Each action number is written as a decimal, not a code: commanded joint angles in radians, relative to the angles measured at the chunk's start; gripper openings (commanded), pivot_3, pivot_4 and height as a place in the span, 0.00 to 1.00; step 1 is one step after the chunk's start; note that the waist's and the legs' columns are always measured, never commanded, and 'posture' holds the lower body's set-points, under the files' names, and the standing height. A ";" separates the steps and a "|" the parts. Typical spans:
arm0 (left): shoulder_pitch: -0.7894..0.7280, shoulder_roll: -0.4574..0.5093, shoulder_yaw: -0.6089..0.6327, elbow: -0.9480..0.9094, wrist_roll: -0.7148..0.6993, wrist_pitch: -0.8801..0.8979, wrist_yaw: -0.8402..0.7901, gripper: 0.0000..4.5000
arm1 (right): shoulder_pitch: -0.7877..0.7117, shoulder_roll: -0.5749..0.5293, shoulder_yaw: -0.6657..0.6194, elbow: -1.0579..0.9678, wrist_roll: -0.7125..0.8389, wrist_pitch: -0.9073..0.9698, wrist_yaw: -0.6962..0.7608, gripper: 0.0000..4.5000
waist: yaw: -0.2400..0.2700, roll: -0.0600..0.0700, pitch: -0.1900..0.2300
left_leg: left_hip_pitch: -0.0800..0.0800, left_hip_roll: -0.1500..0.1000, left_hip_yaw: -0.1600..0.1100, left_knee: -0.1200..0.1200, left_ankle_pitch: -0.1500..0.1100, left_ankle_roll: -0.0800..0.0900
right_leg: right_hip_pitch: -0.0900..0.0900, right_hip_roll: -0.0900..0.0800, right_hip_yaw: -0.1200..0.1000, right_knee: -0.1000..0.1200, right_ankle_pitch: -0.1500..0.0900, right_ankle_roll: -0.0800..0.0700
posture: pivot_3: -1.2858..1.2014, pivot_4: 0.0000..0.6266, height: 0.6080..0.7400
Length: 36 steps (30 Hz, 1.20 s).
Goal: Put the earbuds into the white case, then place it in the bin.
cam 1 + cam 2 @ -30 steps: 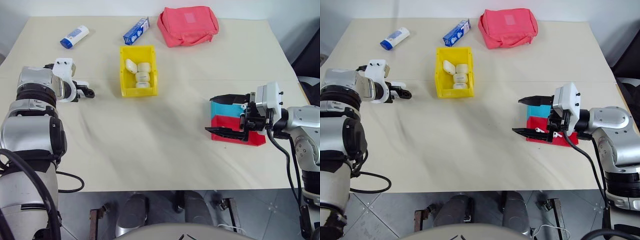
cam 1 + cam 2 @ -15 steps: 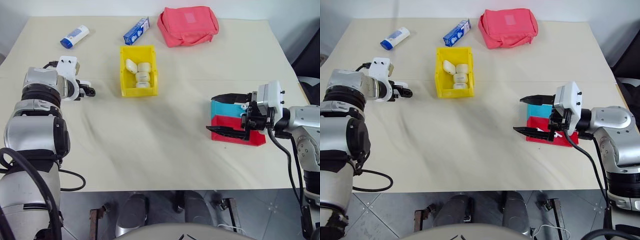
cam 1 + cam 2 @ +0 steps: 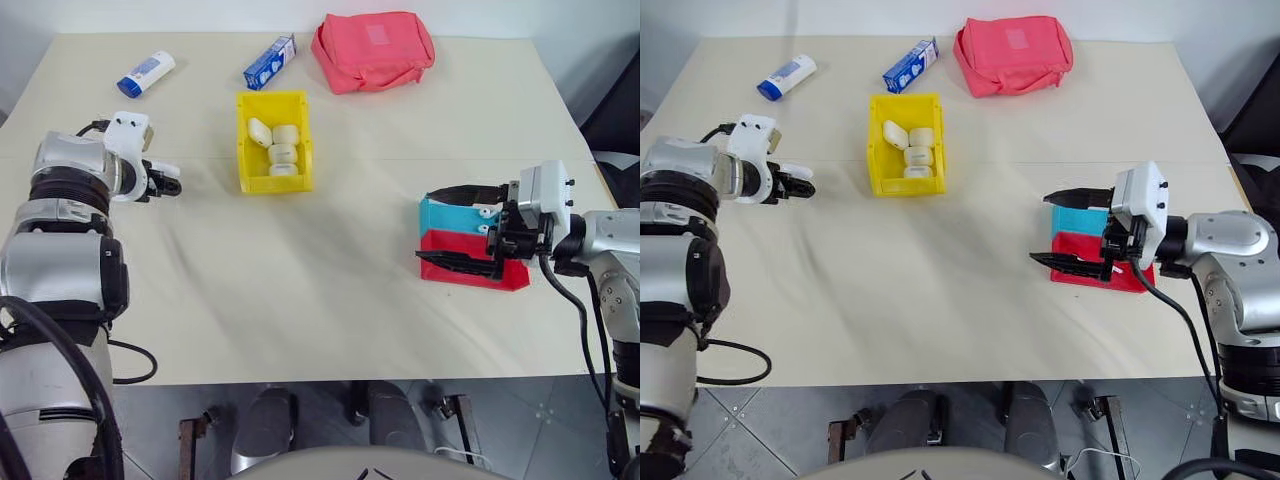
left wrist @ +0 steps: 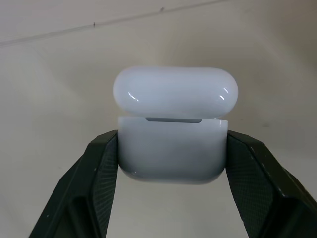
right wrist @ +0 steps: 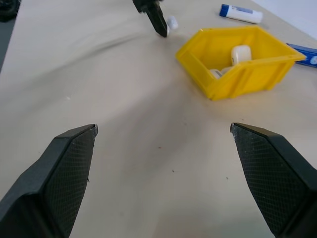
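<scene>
Since a second ago the left gripper (image 4: pixel 171 163) has closed on the white case (image 4: pixel 173 126) and lifted a little off the table (image 3: pixel 300 300); the right arm has kept its place.

Nearest the robot, the right gripper (image 3: pixel 458 228) hangs with its jaws spread wide and nothing between them, right over the red tray (image 3: pixel 510 278) and the teal tray (image 3: pixel 445 216) behind it. A small white piece that may be an earbud lies on the teal tray, too small to be sure.

Farther out on the left, the case sits squarely between the two black fingers (image 4: pixel 94 178), clamped across its lower body, with the lid swung open and the hinge showing as a dark strip at the seam. Whether the earbuds are inside I cannot tell.

Beyond it, near the middle of the table, stands the bin (image 3: pixel 243 140), already holding several cream-tinted cases. At the far edge lie a white tube (image 3: pixel 145 73), a blue carton (image 3: pixel 270 62) and a pink pouch (image 3: pixel 374 48).

The step in hand looks like carrying the case. To do it well, keep the squeeze on the body, not the lid, so the hinge stays free. Keep the case level. If earbuds remain to load, bring it toward the right gripper, not the bin.
</scene>
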<state>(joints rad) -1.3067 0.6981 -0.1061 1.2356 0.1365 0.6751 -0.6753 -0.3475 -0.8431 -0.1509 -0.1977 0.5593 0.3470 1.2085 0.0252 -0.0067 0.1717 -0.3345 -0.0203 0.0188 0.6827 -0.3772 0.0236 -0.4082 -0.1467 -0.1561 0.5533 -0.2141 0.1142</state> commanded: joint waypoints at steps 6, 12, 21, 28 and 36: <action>0.244 0.155 -0.113 -0.560 -0.028 0.031 -0.457 0.62 | 0.034 -0.035 -0.071 -0.054 0.025 0.007 -0.013 1.00 | -0.001 0.000 0.000 | 0.000 0.002 0.000 0.000 0.000 0.000 | 0.000 -0.001 0.001 0.000 0.000 0.000 | 0.52 0.24 1.00; 0.415 0.180 -0.115 -1.017 -0.155 0.163 -0.610 0.62 | 0.082 -0.037 -0.102 -0.096 0.038 0.024 -0.044 1.00 | 0.006 0.000 0.000 | 0.000 0.002 -0.007 0.002 0.000 0.000 | 0.001 -0.002 0.001 0.000 0.000 0.000 | 0.52 0.24 1.00; 0.369 0.066 -0.229 -1.111 -0.207 0.164 -0.635 0.62 | 0.151 -0.022 -0.127 -0.167 0.054 0.037 -0.107 1.00 | 0.010 0.000 0.000 | 0.000 0.001 -0.009 0.002 0.001 0.002 | 0.001 -0.002 0.002 0.001 0.000 0.000 | 0.52 0.24 1.00; 0.275 -0.130 -0.282 -0.988 -0.222 0.009 -0.606 0.62 | 0.285 0.001 -0.204 -0.292 0.086 0.065 -0.196 1.00 | 0.031 0.000 0.000 | 0.000 0.000 -0.008 0.002 0.001 0.003 | 0.001 -0.002 0.001 0.001 0.000 0.000 | 0.52 0.24 1.00; 0.282 -0.191 -0.409 -0.929 -0.164 -0.080 -0.707 0.62 | 0.440 0.020 -0.295 -0.429 0.122 0.102 -0.282 1.00 | 0.028 0.001 -0.001 | -0.001 0.001 -0.008 0.002 0.001 0.004 | 0.002 -0.002 0.002 0.000 0.001 0.000 | 0.52 0.24 1.00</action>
<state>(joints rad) -1.0122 0.5031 -0.4814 0.2963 -0.0588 0.6106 -1.3572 0.0896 -0.8257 -0.4088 -0.5842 0.6555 0.4469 0.9421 0.0529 -0.0053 0.1712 -0.3353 -0.0196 0.0112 0.6844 -0.3762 0.0280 -0.4055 -0.1486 -0.1536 0.5537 -0.2130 0.1141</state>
